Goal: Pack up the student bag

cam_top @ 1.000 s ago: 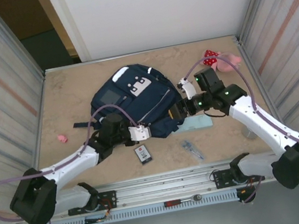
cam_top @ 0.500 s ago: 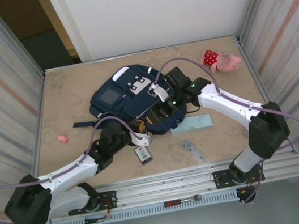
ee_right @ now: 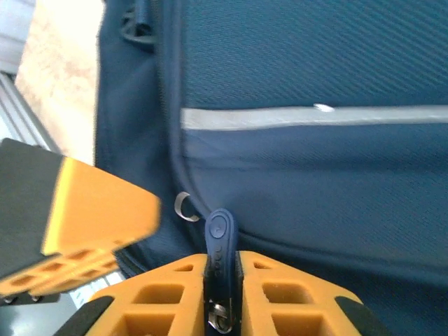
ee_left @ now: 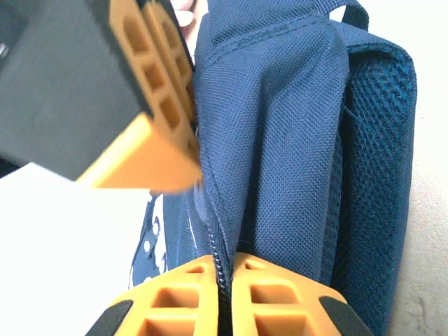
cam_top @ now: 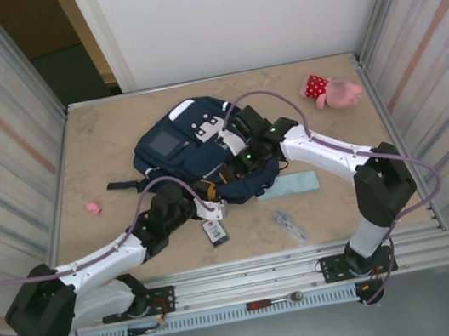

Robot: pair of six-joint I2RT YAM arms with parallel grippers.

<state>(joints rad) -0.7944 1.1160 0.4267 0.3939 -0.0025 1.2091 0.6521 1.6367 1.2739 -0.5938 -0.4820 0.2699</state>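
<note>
Bench point(cam_top: 100, 146): the student bag point(cam_top: 164, 165) lies flat about mid-bench, slightly left of centre, white patch facing up, straps trailing off its left side. Both arms reach in over its near-right part. Left end effector point(cam_top: 210, 194) sits at the bag's near edge; in the left wrist view its fingers point(ee_left: 175, 304) are closed tight on the navy fabric right along a zipper seam, bag body rising directly above the fingertips. Right end effector point(cam_top: 229, 167) is down on the bag's front face from the right side; in the right wrist view it point(ee_right: 220, 280) is closing on a navy zipper pull point(ee_right: 220, 234), which stands up between the pads, with a light stripe point(ee_right: 315, 115) across the panel just beyond it. The two end effectors are close together at the same near corner of the bag. Loose on the bench: a pale teal flat case point(cam_top: 288, 185) just right of the bag, a pink plush toy point(cam_top: 331, 91) at far right, a small black device point(cam_top: 214, 232) near the left wrist, a small clear plastic packet below the case, a tiny pink object point(cam_top: 93, 208) at left.
</note>
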